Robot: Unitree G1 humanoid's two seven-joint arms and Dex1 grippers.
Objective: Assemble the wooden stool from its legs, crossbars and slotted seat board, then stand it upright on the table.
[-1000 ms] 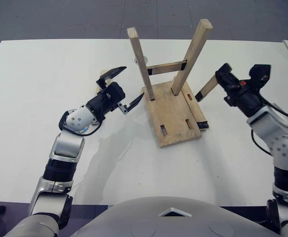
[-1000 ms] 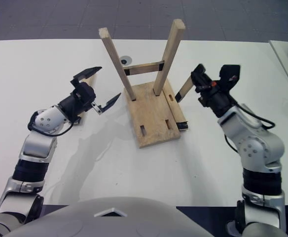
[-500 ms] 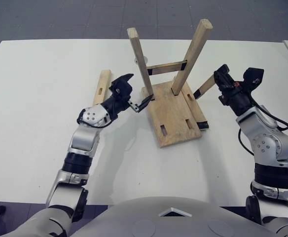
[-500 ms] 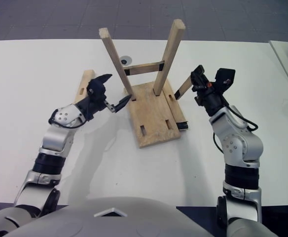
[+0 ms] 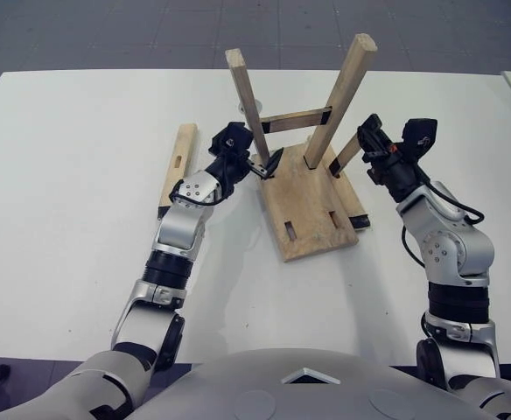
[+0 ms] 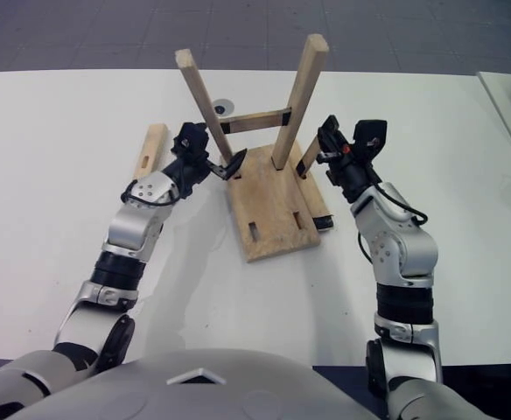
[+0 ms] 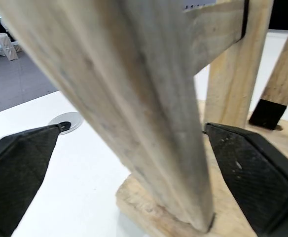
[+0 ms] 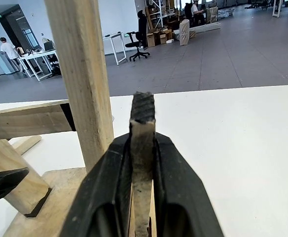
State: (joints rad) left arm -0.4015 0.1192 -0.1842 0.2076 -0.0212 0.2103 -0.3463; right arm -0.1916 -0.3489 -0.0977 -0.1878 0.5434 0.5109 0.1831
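The slotted seat board point(image 5: 312, 210) lies flat on the counter point(image 5: 80, 175) near the middle of its far edge. Two legs stand in it, the left leg point(image 5: 248, 109) and the right leg point(image 5: 341, 96), joined by a crossbar point(image 5: 295, 120). The left pincer point(image 5: 255, 157) is spread open around the foot of the left leg, the right pincer point(image 8: 143, 143) is clamped on a black-tipped crossbar point(image 5: 350, 153) just beside the right leg, and a loose leg point(image 5: 178, 162) lies toward the counter's left edge.

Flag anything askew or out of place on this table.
Assembly is half done: two standing legs splay apart on the seat board, which lies skewed on the table with its two near slots empty. A loose leg lies off to the left.
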